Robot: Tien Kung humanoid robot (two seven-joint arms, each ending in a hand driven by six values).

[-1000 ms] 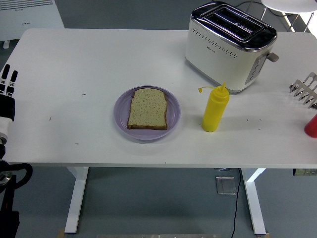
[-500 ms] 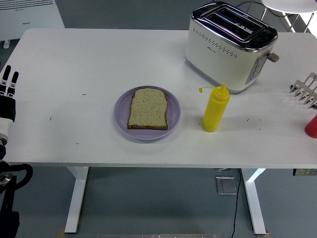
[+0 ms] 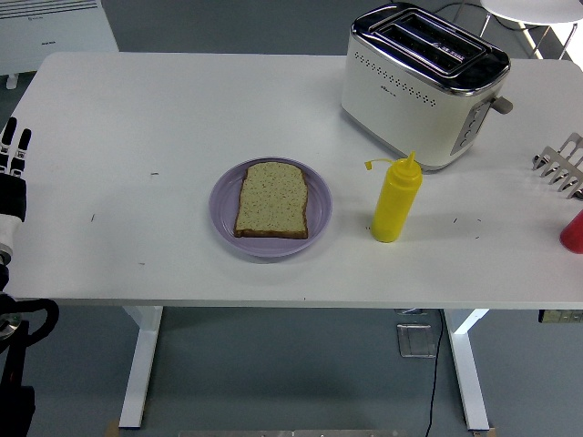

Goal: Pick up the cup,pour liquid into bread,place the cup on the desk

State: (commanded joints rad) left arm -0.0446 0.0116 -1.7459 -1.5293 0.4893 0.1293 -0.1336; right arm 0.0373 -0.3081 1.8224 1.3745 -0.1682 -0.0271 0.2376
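Left robot hand [image 3: 13, 168] rests at the worktop's [image 3: 137, 109] left edge, fingers extended, holding nothing; pick-up is not started, so the next move requires reaching right to the yellow squeeze bottle [image 3: 396, 200] standing right of the bread [image 3: 271, 200].

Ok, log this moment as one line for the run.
stage: before pickup | left hand: left table edge, holds nothing | right hand: not in view | yellow squeeze bottle: upright, untouched | bread: on purple plate
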